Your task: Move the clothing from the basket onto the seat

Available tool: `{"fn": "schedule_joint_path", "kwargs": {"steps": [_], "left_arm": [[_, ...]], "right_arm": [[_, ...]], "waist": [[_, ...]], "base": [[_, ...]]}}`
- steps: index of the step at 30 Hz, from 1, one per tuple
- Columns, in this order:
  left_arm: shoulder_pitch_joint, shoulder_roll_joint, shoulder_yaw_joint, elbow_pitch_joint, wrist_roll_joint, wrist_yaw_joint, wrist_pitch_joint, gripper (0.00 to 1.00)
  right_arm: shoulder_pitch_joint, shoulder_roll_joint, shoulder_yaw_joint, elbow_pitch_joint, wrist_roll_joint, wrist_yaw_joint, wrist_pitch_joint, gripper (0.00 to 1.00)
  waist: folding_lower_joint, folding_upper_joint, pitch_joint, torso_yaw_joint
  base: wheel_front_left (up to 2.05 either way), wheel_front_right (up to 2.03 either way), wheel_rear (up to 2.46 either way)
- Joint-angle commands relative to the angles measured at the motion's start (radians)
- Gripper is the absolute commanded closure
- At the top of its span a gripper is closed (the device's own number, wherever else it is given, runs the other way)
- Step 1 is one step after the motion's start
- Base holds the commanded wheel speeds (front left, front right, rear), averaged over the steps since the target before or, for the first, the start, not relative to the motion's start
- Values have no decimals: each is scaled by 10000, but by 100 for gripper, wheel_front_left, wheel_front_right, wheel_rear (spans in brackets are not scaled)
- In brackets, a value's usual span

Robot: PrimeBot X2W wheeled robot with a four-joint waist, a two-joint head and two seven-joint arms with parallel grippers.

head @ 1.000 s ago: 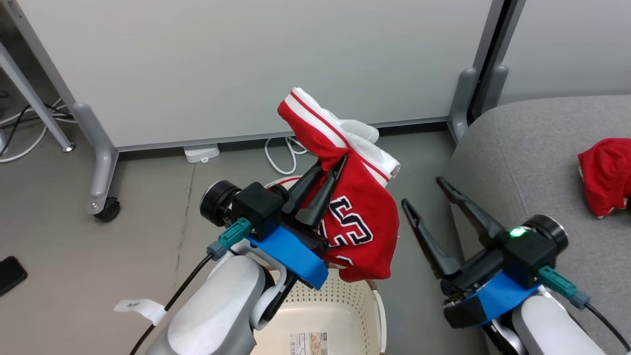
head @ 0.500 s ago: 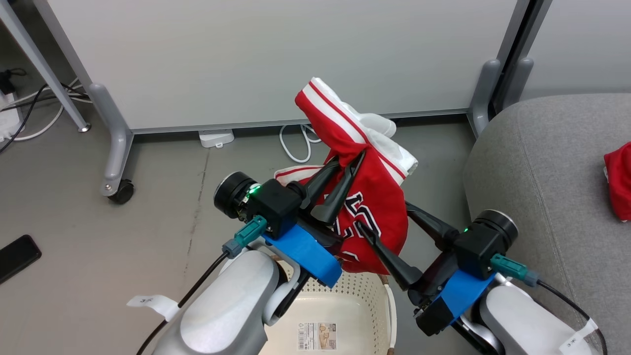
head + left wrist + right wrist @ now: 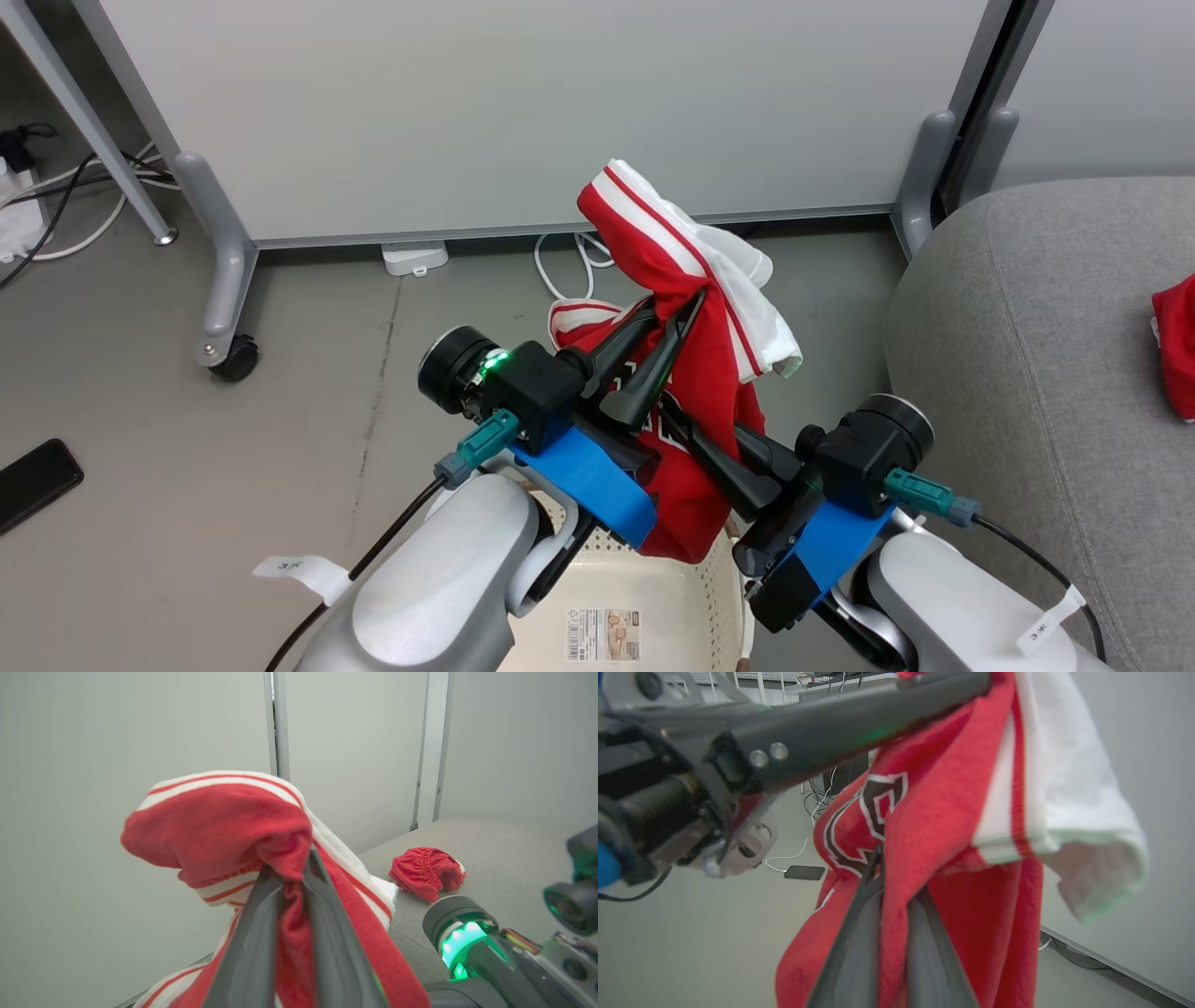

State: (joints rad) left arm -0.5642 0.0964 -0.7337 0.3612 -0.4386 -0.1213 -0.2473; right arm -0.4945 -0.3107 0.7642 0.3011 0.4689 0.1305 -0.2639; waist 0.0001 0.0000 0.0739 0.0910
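The red jersey (image 3: 709, 373), with black-and-white lettering and white-striped trim, hangs in the air above the basket (image 3: 695, 602). My left gripper (image 3: 674, 303) is shut on its upper fold (image 3: 280, 830). My right gripper (image 3: 680, 418) is shut on the jersey lower down, just under the left one, with cloth pinched between its fingers (image 3: 859, 938). The cream perforated basket sits at the bottom, its sticker (image 3: 600, 635) bare. The red shorts (image 3: 1178, 345) lie crumpled on the light-grey seat (image 3: 1018, 317) at the right, and the left wrist view shows these shorts (image 3: 426, 872) too.
A white partition on grey legs with a caster (image 3: 231, 359) stands behind. White cables (image 3: 560, 271) and a power block (image 3: 414, 259) lie at its foot. A black phone (image 3: 37, 471) rests on the grey floor at the left.
My right gripper has swung left from beside the seat and shut on the jersey's lower part. The head camera has shifted, so the seat sits further right. The left gripper keeps its hold.
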Motion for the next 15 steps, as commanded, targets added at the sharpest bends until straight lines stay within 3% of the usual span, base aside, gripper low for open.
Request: {"fn": "schedule_joint_path", "kwargs": {"steps": [1, 15], "left_arm": [[-210, -8, -14, 25, -1, -32, -41, 100], [-231, 20, -35, 162, -86, -6, -127, 100]], "right_arm": [[-51, 36, 27, 29, -19, 5, -8, 100], [117, -68, -70, 37, 22, 5, -8, 100]], "waist": [[-1, 0, -12, 4], [-1, 0, -61, 7]], "base": [[0, 0, 0], [0, 0, 0]]}}
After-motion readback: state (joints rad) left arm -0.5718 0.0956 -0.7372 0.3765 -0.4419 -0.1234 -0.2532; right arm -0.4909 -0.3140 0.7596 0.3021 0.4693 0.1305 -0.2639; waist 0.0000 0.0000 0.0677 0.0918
